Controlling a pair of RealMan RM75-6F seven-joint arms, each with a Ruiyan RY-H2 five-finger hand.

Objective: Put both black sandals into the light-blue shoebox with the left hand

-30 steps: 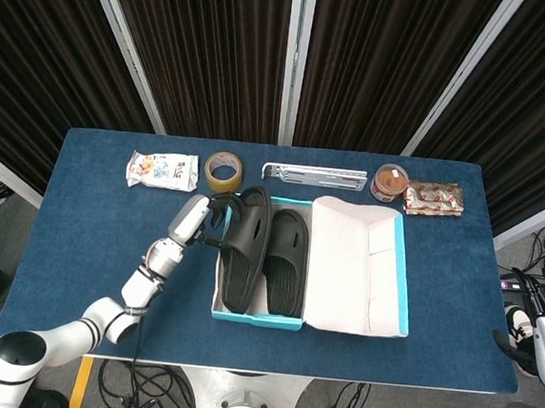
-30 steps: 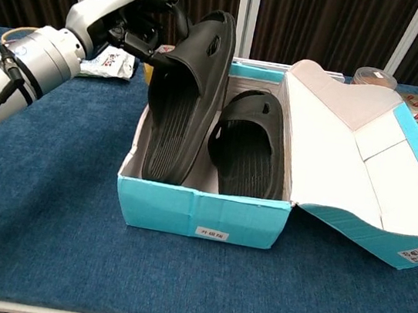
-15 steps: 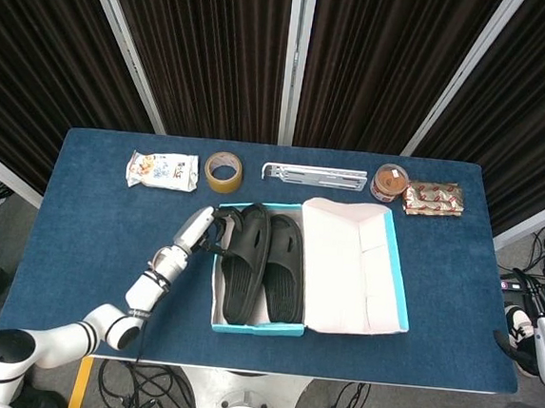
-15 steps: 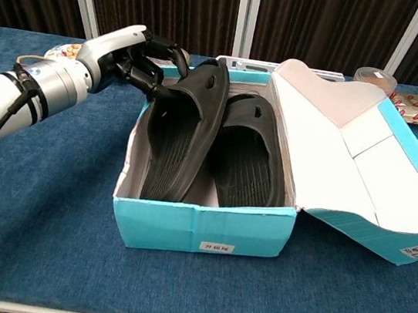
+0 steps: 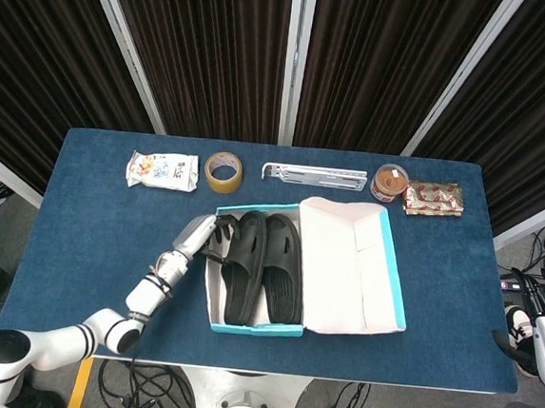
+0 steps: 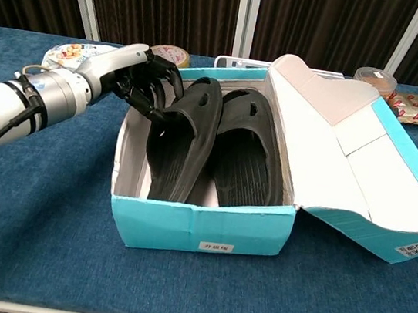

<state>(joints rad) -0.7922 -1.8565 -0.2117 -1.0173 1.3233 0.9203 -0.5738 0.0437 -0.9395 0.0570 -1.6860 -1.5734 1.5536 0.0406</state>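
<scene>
The light-blue shoebox (image 5: 254, 328) (image 6: 199, 229) lies open on the blue table, its lid (image 5: 348, 268) (image 6: 343, 144) folded out to the right. Both black sandals are inside. The right one (image 5: 283, 267) (image 6: 249, 150) lies flat. The left one (image 5: 241, 268) (image 6: 183, 149) leans tilted on its edge against the right one. My left hand (image 5: 203, 233) (image 6: 138, 76) reaches over the box's left wall, its fingers curled on the left edge of the tilted sandal. My right hand shows at the right edge of the head view.
Along the table's far side lie a snack packet (image 5: 161, 169), a tape roll (image 5: 223, 170), a metal bracket (image 5: 313, 175), a small tin (image 5: 389, 182) and a red patterned packet (image 5: 433, 198). Dark curtains hang behind the table.
My left hand has lowered the tilted sandal from above the box's rim down into the box beside the other one. The box has shifted slightly towards the left and the front.
</scene>
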